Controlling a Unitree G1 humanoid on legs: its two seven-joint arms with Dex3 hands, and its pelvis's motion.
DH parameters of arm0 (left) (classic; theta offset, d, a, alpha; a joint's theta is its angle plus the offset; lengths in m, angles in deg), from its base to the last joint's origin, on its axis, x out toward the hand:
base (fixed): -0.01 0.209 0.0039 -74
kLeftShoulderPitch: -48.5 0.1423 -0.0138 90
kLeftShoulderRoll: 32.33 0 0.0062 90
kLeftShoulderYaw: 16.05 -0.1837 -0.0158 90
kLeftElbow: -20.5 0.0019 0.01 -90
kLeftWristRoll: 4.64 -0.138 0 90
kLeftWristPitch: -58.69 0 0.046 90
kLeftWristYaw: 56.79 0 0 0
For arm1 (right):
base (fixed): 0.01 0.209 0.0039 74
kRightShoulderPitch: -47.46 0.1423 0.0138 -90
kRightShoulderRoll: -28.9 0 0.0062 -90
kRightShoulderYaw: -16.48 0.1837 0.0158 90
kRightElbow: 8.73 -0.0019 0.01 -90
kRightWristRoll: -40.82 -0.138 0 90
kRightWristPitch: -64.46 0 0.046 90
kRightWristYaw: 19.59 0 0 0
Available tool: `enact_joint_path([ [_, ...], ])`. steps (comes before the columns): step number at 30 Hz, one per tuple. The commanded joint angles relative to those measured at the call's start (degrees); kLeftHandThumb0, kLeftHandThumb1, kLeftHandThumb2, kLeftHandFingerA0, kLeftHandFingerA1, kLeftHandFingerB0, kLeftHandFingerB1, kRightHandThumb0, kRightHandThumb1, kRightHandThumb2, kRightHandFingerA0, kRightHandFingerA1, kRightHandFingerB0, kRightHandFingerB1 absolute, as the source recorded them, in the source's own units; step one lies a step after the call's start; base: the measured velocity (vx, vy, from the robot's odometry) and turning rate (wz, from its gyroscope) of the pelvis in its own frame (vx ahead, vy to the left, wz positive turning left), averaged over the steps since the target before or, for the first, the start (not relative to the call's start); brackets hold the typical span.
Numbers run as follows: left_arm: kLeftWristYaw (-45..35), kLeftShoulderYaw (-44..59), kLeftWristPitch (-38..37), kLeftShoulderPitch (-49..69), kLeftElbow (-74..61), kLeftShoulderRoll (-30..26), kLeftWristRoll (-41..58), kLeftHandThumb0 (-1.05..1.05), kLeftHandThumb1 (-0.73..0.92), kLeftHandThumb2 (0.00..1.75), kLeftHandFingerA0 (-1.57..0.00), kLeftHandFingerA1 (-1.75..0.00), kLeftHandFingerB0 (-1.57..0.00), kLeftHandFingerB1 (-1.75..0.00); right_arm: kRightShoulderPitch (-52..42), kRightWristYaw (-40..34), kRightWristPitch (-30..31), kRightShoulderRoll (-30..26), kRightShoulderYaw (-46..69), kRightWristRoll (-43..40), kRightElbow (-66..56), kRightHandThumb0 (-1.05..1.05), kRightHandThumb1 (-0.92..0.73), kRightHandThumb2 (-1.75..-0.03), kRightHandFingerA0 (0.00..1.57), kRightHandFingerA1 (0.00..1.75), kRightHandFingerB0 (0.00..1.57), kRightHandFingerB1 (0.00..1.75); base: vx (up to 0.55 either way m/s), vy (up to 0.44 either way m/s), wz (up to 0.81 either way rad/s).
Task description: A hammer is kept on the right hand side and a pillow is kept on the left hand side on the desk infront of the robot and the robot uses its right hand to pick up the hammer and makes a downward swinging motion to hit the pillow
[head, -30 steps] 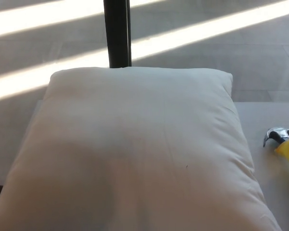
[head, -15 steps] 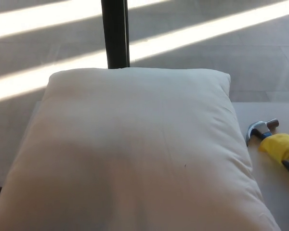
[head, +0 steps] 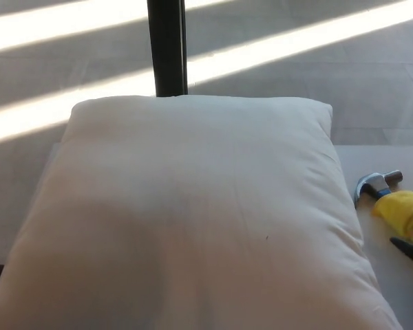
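A large white pillow [head: 193,213] fills most of the head view, lying on the pale desk [head: 392,289]. To its right, close to the pillow's edge, lies the hammer [head: 396,206]. Its steel head [head: 372,185] points toward the pillow, its neck is yellow, and the handle [head: 411,252] runs off the right edge. Only a dark fingertip of my right hand shows in this view. Most of the handle is cut off by the frame.
A black vertical post [head: 168,47] stands behind the pillow's far edge. Beyond it is grey floor with bright sunlit stripes [head: 289,45]. A narrow strip of desk shows to the right of the pillow.
The hammer has moved left, further into view and closer to the pillow, compared with one second ago. Since half a second ago it has hardly moved. The view wobbled slightly.
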Motion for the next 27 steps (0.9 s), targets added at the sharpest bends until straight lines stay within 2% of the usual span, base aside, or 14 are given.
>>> enact_joint_path([
  [1,-0.3,0.3,-0.7,1.2,-0.3,-1.6,-0.6,-0.65,0.77,0.63,-0.48,-0.57,-0.47,-0.43,-6.2,3.1,5.4,-3.6,14.7,-4.9,-13.9,-1.00,-0.65,-1.00,0.00,0.18,0.00,0.00,0.00,0.000,0.00],
  [4,-0.6,0.2,-0.5,1.2,-0.1,-1.6,-0.5,-0.65,0.77,0.63,-0.45,-0.57,-0.47,-0.42,-9.3,2.0,4.2,-3.8,22.0,-5.0,-20.1,-1.02,-0.70,-1.06,0.00,0.14,0.00,0.00,0.00,0.000,0.00],
  [7,-0.4,0.0,-0.3,1.0,-1.0,-1.5,-0.5,-0.65,0.76,0.63,-0.46,-0.58,-0.47,-0.43,-11.2,1.2,3.5,-3.0,29.8,-6.5,-22.9,-0.91,-0.67,-0.93,0.00,0.00,0.00,0.04,0.00,0.000,0.00],
  [10,-0.3,-0.6,-0.8,1.2,-0.9,-1.6,-1.3,-0.65,0.77,0.63,-0.46,-0.57,-0.45,-0.42,-14.2,-0.1,-0.3,-2.8,39.0,-7.4,-24.4,-0.97,-0.66,-0.99,0.00,0.08,0.01,0.06,0.00,0.000,0.00],
  [11,-0.5,-0.8,-1.1,1.3,-0.5,-1.6,-1.5,-0.65,0.77,0.63,-0.45,-0.56,-0.47,-0.42,-14.8,-0.9,-0.1,-2.6,41.7,-7.3,-25.2,-0.79,-0.73,-0.70,0.00,0.00,0.01,0.25,0.00,0.000,0.00],
  [12,-0.6,-0.8,-1.1,1.3,-0.4,-1.6,-1.4,-0.65,0.77,0.63,-0.45,-0.56,-0.47,-0.42,-15.1,-1.4,0.5,-2.2,43.4,-7.5,-26.0,-0.79,-0.73,-0.70,0.00,0.00,0.01,0.25,0.00,0.000,0.00],
  [13,-1.0,-0.7,-1.1,1.2,0.2,-1.7,-1.2,-0.66,0.76,0.63,-0.45,-0.55,-0.47,-0.42,-15.2,-3.6,0.5,-1.6,48.7,-8.5,-26.0,-0.92,-0.60,-0.88,0.00,0.05,0.10,0.10,0.00,0.000,0.00],
  [16,-1.0,-0.8,-1.2,1.0,0.4,-1.7,-1.2,-0.65,0.76,0.63,-0.45,-0.55,-0.47,-0.42,-15.0,-4.9,0.2,-0.5,52.9,-9.0,-25.6,-0.77,-0.57,-0.81,0.00,0.00,0.15,0.16,0.00,0.000,0.00],
  [17,-1.0,-0.7,-1.0,1.2,-0.1,-1.6,-1.0,-0.65,0.76,0.63,-0.46,-0.56,-0.47,-0.42,-14.9,-6.3,0.8,-0.2,55.4,-9.0,-25.2,-1.00,-0.61,-0.85,0.00,0.00,0.08,0.10,0.00,0.000,0.00],
  [19,-0.1,-1.1,-0.5,1.6,-2.0,-1.5,-1.3,-0.66,0.76,0.63,-0.48,-0.56,-0.46,-0.42,-15.9,-8.7,-2.8,0.5,64.5,-11.8,-17.9,-0.96,-0.60,-0.85,0.00,0.03,0.08,0.12,0.00,0.000,0.00],
  [20,0.1,-1.0,-0.2,1.6,-2.4,-1.5,-1.2,-0.66,0.77,0.62,-0.50,-0.59,-0.47,-0.43,-16.1,-9.5,-4.2,0.2,65.7,-11.6,-15.0,-0.69,-0.70,-0.61,0.00,0.00,0.05,0.25,0.00,0.000,0.00],
  [21,0.3,-0.9,0.1,1.7,-2.9,-1.4,-1.0,-0.66,0.77,0.62,-0.50,-0.59,-0.47,-0.43,-16.6,-10.9,-6.4,-0.2,67.5,-11.3,-10.7,-0.69,-0.70,-0.61,0.00,0.00,0.05,0.25,0.00,0.000,0.00],
  [22,0.3,-1.0,-0.1,1.0,-1.6,-1.7,-1.2,-0.65,0.77,0.63,-0.48,-0.57,-0.47,-0.42,-17.6,-11.9,-7.7,-0.8,69.0,-11.1,-6.7,-0.83,-0.56,-0.83,0.00,0.08,0.06,0.04,0.00,0.000,0.00],
  [27,1.4,-1.2,0.1,0.0,-0.3,-1.4,-1.4,-0.65,0.76,0.63,-0.47,-0.57,-0.48,-0.43,-19.2,-14.6,-11.4,-0.7,73.3,-11.7,4.1,-0.85,-0.60,-0.87,0.00,0.14,0.05,0.01,0.00,0.000,0.00],
])
